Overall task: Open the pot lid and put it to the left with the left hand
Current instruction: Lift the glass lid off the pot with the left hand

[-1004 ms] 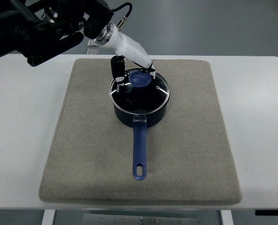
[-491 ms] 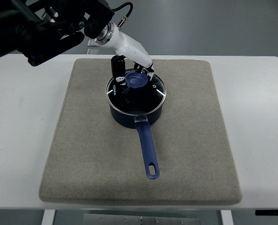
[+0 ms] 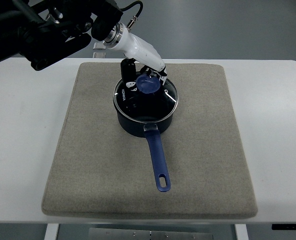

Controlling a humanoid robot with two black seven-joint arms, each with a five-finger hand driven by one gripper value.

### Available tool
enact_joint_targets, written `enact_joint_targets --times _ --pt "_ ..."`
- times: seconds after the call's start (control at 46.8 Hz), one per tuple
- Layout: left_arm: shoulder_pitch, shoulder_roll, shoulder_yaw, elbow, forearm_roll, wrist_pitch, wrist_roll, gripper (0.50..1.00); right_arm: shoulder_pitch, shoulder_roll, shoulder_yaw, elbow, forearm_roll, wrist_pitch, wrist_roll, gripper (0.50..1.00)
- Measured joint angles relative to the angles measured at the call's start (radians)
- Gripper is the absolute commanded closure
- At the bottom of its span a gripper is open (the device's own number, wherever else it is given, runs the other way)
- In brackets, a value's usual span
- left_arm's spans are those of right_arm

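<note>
A dark blue saucepan [image 3: 144, 122] stands on the grey mat [image 3: 88, 165], its long blue handle [image 3: 156, 162] pointing toward the near edge and slightly right. A glass lid [image 3: 164, 102] with a blue knob [image 3: 148, 84] covers it, looking a little raised on the far side. My left hand [image 3: 142, 76] comes in from the upper left on a white forearm, and its black fingers [image 3: 126, 75] are curled around the knob. The right hand does not show.
The mat lies on a white table [image 3: 23, 130]. The black arm body [image 3: 43, 30] fills the top left corner. A small clear stand [image 3: 100, 50] sits behind the mat's far edge.
The pot has turned, so its handle now swings toward the right. The lid and my left hand shifted slightly right and up, with the grip on the knob kept.
</note>
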Motion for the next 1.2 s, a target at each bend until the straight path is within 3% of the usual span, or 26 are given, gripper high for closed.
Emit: enact_joint_targets --times 0.769,1.196 --pt "0.000 0.000 -0.039 0.000 -0.009 0.000 0.000 1.000 0.000 0.000 0.000 0.000 0.000 0.000 0.000 0.583" --pt "-0.012 0.016 -0.071 0.084 -0.011 0.002 0.000 1.000 0.000 0.000 0.000 0.000 0.000 0.000 0.000 0.583"
